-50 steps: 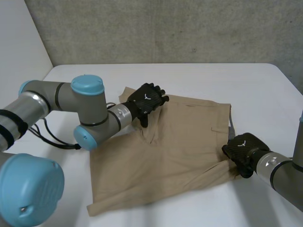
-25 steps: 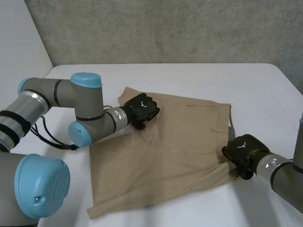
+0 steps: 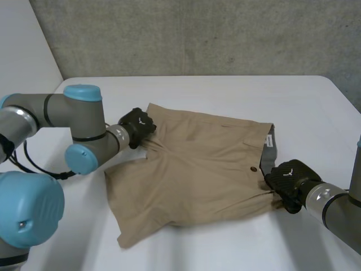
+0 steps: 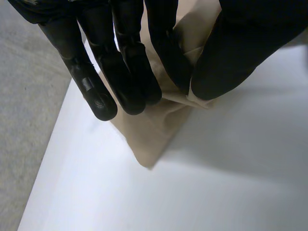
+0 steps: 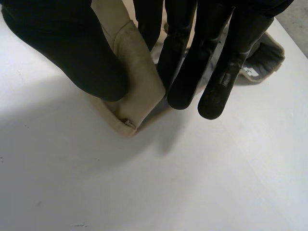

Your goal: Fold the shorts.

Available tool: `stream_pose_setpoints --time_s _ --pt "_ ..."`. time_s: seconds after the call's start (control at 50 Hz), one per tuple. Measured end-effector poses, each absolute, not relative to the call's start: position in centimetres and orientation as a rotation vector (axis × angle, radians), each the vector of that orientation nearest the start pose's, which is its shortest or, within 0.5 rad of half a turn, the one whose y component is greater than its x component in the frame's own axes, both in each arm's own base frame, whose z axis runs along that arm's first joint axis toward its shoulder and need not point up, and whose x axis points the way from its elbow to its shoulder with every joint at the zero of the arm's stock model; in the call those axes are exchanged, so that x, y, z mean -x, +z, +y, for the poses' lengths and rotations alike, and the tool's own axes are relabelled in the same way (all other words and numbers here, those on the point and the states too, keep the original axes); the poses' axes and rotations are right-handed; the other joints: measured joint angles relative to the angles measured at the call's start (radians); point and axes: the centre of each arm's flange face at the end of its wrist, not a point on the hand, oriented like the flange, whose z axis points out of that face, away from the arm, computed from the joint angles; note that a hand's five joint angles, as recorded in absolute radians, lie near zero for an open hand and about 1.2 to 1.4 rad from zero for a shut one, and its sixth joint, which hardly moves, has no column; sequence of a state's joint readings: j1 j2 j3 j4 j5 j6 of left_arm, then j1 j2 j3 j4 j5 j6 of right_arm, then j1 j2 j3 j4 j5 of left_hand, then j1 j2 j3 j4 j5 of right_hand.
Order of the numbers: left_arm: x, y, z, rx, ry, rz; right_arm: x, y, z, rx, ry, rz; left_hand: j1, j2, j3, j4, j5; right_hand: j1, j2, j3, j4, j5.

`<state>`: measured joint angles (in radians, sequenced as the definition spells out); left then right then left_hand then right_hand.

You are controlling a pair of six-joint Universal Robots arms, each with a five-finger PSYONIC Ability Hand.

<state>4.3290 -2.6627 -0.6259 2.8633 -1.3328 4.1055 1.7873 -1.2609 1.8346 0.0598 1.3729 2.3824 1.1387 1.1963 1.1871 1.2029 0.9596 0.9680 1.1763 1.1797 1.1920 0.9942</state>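
The tan cotton shorts [image 3: 197, 169] lie spread flat on the white worktop [image 3: 225, 90]. Their long axis runs across between the two arms, with the legs at one end and the waistband [image 3: 260, 152] with its brown button [image 3: 254, 168] at the other. At the shorts' leg end, the left robot hand [image 3: 137, 125] pinches the hem corner on the shorts' far side between thumb and fingers. At the waistband end, the right robot hand [image 3: 287, 179] clamps the corner on the shorts' near side, with cloth bunched against its thumb. The two hands therefore hold diagonally opposite corners, and the cloth lies inward from each. The coming fold likely turns on that axis, one end being carried over toward the other.
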Motion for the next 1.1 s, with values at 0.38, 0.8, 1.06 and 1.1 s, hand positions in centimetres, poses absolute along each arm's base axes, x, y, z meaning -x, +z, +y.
stream_pose_setpoints --time_s 0.38,0.8,1.06,1.1 --pt "31.9 17.6 -33.6 -1.581 -1.786 1.915 -20.5 14.6 -23.7 1.464 -1.47 2.454 -0.577 -0.631 -0.618 -0.64 -0.576 0.0 0.0 0.0 0.0 0.0" --pt "33.1 15.0 -38.3 -1.575 -1.994 1.856 -20.5 14.5 -23.6 1.465 -1.469 2.452 -0.577 -0.634 -0.618 -0.643 -0.578 0.0 0.0 0.0 0.0 0.0" --pt "31.7 13.3 -39.1 -1.559 -1.884 1.935 -20.5 14.5 -23.7 1.464 -1.482 2.449 0.007 -0.008 -0.007 -0.012 0.006 0.0 0.0 0.0 0.0 0.0" --pt "31.2 13.3 -39.1 -1.522 -1.848 1.939 -20.5 14.5 -23.7 1.464 -1.484 2.449 0.007 -0.005 -0.003 -0.008 0.006 0.0 0.0 0.0 0.0 0.0"
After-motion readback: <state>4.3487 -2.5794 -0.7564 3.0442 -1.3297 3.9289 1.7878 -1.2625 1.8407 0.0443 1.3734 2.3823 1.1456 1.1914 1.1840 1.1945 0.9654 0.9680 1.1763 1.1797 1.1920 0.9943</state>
